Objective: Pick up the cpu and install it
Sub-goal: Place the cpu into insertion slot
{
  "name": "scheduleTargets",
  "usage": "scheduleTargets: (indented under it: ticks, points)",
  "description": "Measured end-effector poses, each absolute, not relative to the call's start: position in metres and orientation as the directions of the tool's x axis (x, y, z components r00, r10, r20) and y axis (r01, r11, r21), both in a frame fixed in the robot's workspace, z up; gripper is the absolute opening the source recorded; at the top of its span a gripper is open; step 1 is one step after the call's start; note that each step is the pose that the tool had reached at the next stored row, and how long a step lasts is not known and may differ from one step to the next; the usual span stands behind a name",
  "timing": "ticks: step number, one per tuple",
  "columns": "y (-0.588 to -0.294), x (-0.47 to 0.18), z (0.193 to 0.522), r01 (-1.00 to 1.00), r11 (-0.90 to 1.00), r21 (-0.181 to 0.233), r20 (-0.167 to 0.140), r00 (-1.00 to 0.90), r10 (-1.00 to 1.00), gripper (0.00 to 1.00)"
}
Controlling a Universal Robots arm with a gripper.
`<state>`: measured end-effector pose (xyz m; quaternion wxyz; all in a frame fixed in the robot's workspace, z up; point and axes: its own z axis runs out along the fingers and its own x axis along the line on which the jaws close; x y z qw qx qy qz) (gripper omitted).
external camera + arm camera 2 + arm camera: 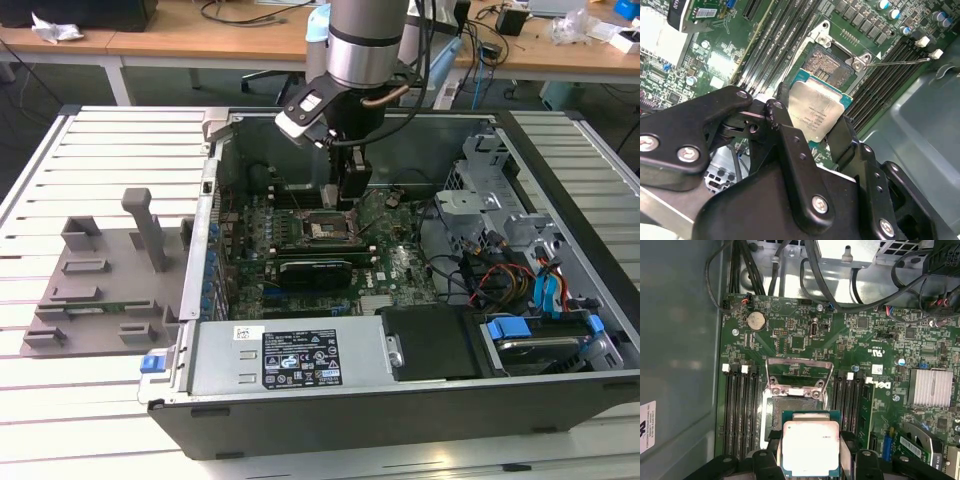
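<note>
At the exterior view's left, a grey parts fixture (110, 290) lies on the slatted table (60, 400), well apart from the work. Just to its right the open computer case (400, 420) lies on its side with the green motherboard (395, 265) exposed. The gripper (352, 195) hangs over the far middle of that board, right above the CPU socket (322, 230). The black expansion card (315, 272) lies just nearer.

In both wrist views the fingers (782, 107) are drawn in narrow on two opposite edges of the cpu (817, 107), its silvery lid facing the cameras. The chip is held just above the socket (771, 412) and overlaps its near part, not yet seated. The load bracket (799, 372) stands raised on the far side.

The chip looks light and stiff, with a smooth metal lid that would probably slip under a loose pinch. I judge the bare edges to be the right place to hold it, since the underside contacts and the socket's pins are likely delicate and would not tolerate tilt or pressing.

Further right are the drive cage (490, 200) and blue cables (548, 290).
</note>
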<state>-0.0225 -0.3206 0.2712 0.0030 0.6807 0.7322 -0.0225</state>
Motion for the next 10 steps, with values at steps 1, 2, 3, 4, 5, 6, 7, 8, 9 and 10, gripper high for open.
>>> scheduleTargets:
  ticks: [1,2,3,4,5,6,7,8,9,10]
  points:
    - [-0.320,-0.023,0.270,0.997,0.072,-0.029,-0.035,-0.073,0.997,0.55]
    - [-0.319,-0.023,0.269,0.997,0.072,-0.029,-0.035,-0.073,0.997,0.55]
    - [-0.318,-0.023,0.268,0.997,0.072,-0.029,-0.036,-0.073,0.997,0.55]
    - [-0.317,-0.024,0.266,0.997,0.072,-0.029,-0.036,-0.073,0.997,0.55]
    - [-0.316,-0.026,0.264,0.997,0.072,-0.029,-0.036,-0.073,0.997,0.55]
    - [-0.315,-0.028,0.261,0.997,0.072,-0.029,-0.036,-0.073,0.997,0.55]
    - [-0.315,-0.029,0.257,0.997,0.072,-0.029,-0.036,-0.073,0.997,0.55]
    - [-0.314,-0.029,0.254,0.997,0.071,-0.029,-0.036,-0.072,0.997,0.55]
    - [-0.314,-0.029,0.250,0.997,0.071,-0.029,-0.036,-0.072,0.997,0.55]
    - [-0.314,-0.029,0.249,0.997,0.071,-0.029,-0.036,-0.072,0.997,0.55]
